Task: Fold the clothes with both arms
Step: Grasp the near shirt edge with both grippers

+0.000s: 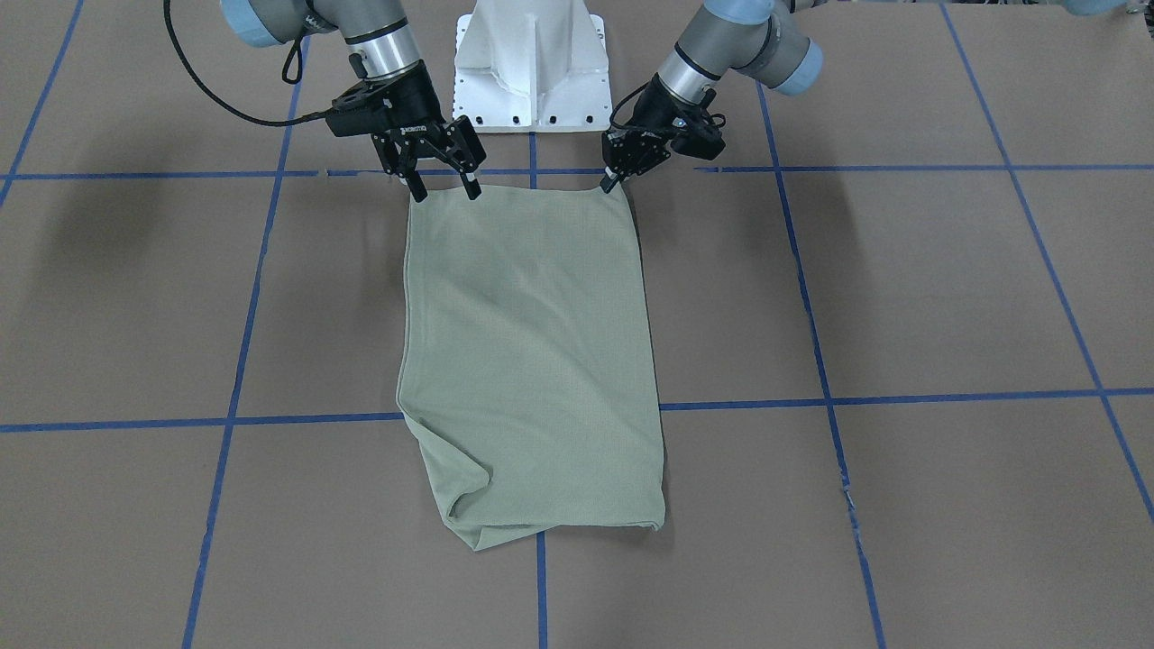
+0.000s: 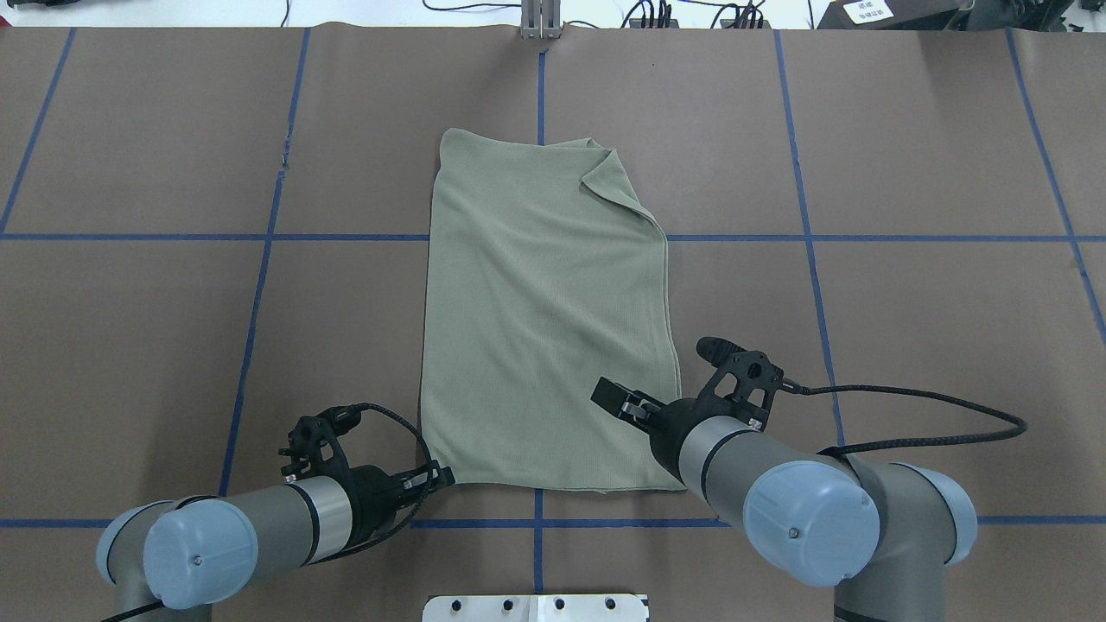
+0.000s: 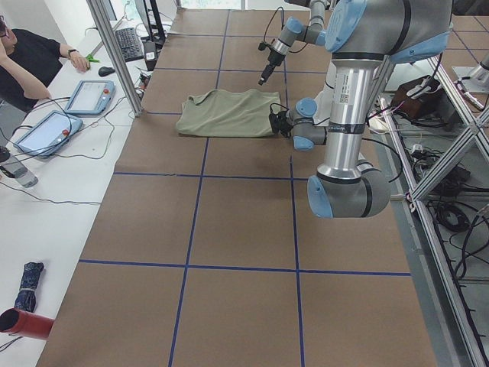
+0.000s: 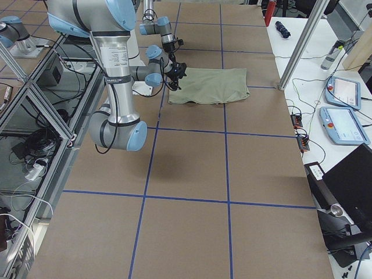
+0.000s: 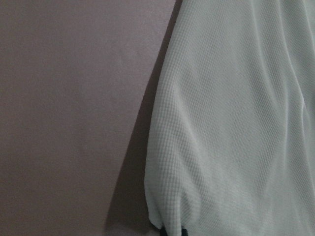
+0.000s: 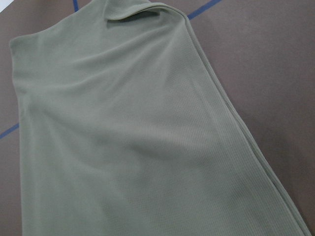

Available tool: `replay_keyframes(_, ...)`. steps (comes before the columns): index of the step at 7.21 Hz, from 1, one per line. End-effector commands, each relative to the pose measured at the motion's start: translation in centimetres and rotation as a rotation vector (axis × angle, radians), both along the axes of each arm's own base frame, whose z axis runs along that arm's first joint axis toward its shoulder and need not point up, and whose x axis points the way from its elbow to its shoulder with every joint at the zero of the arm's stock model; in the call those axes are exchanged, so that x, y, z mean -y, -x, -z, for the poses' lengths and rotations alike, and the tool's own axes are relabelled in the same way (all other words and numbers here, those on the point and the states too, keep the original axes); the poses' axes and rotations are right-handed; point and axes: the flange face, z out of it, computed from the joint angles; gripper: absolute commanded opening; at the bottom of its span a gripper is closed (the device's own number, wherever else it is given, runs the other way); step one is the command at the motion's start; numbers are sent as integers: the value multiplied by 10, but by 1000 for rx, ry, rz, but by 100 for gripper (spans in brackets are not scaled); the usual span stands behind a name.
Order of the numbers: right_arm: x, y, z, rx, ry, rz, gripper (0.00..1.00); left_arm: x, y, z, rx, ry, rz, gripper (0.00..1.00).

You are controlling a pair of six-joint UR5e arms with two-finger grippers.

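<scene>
The green shirt lies flat in the middle of the brown bench, just in front of the robot's white base. It is a soft, pale green, and the cloth has a pattern of tiny squares. It is folded into one long shape like a tall box, with no sleeves showing. Its long sides are mostly straight. The far corner on the robot's right is messy: a small flap is turned over on top, and the cloth bunches up there. A few soft wrinkles run across the middle. The shirt crosses one of the blue tape lines on the bench. The left claw is pinching the near corner of the shirt on its side, and the cloth pulls up a little to its tips. The right claw is spread wide at the other near corner. Its two fingers point down at the shirt's edge, but they do not touch it.
</scene>
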Motion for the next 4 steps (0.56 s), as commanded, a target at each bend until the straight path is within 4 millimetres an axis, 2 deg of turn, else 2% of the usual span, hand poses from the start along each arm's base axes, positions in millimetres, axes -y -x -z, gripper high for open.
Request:
replay_keyframes(1,-31,29,-12,-63,88,3,99,0,1,2,-5,-1,0,0)
replay_keyframes(2,-39,48,-21,-81,104,-8,99,0,1,2,-5,0,0,0)
replay_keyframes(4,-43,61,-28,-100,105,-10,98,0,2,3,-7,-1,0,0)
